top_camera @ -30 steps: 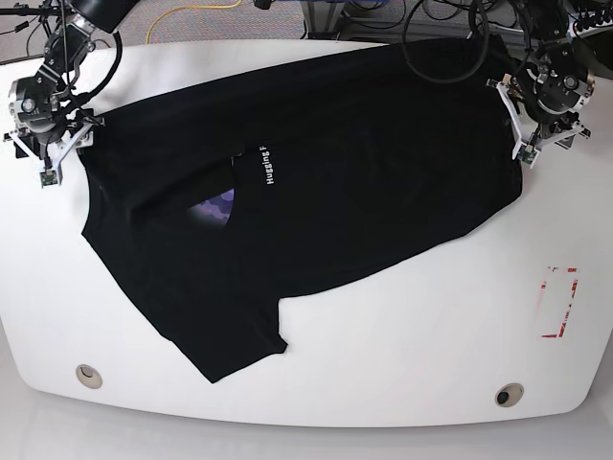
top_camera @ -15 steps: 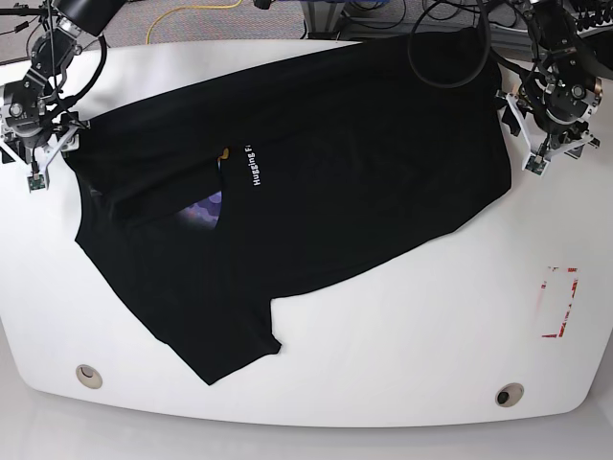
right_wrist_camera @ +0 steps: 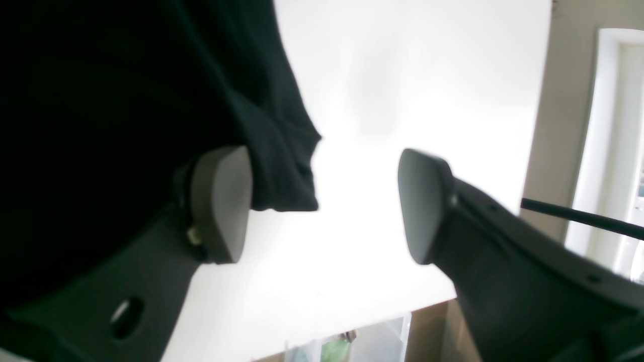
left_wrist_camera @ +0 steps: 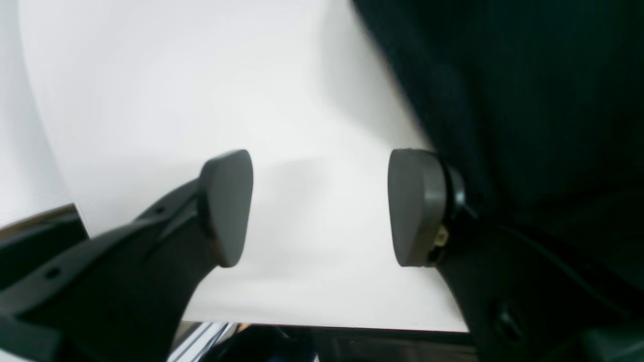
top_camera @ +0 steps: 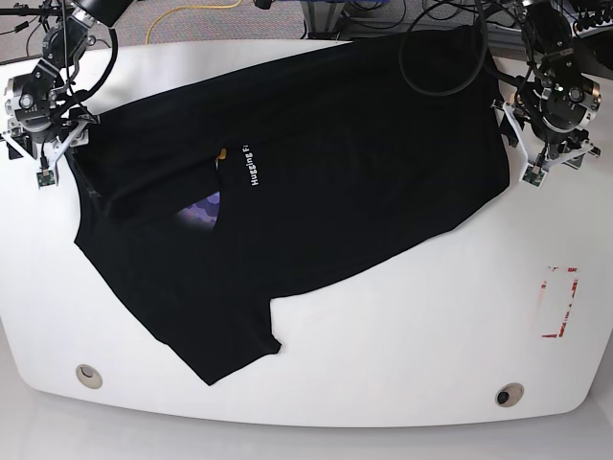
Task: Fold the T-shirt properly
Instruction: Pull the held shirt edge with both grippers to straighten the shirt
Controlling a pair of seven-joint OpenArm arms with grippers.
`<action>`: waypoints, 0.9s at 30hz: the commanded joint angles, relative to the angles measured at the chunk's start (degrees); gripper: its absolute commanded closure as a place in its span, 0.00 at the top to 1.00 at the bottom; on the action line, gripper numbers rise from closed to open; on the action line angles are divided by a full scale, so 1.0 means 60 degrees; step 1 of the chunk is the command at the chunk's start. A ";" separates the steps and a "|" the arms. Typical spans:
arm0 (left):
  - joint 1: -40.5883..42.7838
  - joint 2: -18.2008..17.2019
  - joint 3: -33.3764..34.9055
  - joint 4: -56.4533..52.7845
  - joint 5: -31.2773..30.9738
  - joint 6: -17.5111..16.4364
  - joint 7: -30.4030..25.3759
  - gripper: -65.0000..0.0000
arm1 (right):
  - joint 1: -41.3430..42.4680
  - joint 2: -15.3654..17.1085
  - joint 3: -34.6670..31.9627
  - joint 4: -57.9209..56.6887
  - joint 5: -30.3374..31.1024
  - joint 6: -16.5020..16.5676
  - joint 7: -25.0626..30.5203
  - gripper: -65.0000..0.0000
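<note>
A black T-shirt [top_camera: 316, 182] is lying shifted slightly left on the white table [top_camera: 402, 326]; left gripper [left_wrist_camera: 322, 208] and right gripper [right_wrist_camera: 322, 203] are gaping empty at its edges.

Both arms [top_camera: 554, 144] [top_camera: 43, 144] reach downward, jaws parted and gripping nothing.

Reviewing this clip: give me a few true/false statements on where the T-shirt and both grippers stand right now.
1. The T-shirt lies on the table with part of its white lettering showing. True.
2. The left gripper is shut on cloth. False: its jaws stand apart with only bare table between them.
3. The right gripper has open jaws beside a shirt edge. True.
4. The shirt is folded into a neat rectangle. False: it lies spread out, one flap turned over.
5. A red-marked outline sits on the table apart from the shirt. True.
</note>
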State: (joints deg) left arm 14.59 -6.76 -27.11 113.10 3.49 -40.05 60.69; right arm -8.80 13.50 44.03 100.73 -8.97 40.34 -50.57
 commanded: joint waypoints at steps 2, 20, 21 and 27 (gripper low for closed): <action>-0.0021 0.0124 -0.0031 0.0278 0.0042 0.0009 0.0076 0.58 | 0.0052 -0.0103 0.0068 0.0157 0.0008 -0.0056 0.0142 0.65; 0.0023 0.0988 -0.0983 0.0293 0.0042 0.0009 0.0076 0.58 | 0.0580 -0.0118 0.0977 -0.2114 0.0961 -0.0056 0.1036 0.65; 0.0023 0.0988 -0.0968 0.0293 0.0042 0.0009 0.0091 0.58 | 0.0624 -0.0030 0.1006 -0.2304 0.0990 -0.0056 0.1065 0.65; 0.0462 0.1311 -0.0880 0.0293 0.0042 0.0009 0.0091 0.58 | 0.0653 0.0322 0.1006 -0.2876 0.1327 -0.0056 0.1168 0.65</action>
State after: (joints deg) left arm 16.14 0.51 -32.56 113.75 3.79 -40.10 61.43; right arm -5.13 13.98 49.84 83.11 -1.43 40.14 -43.92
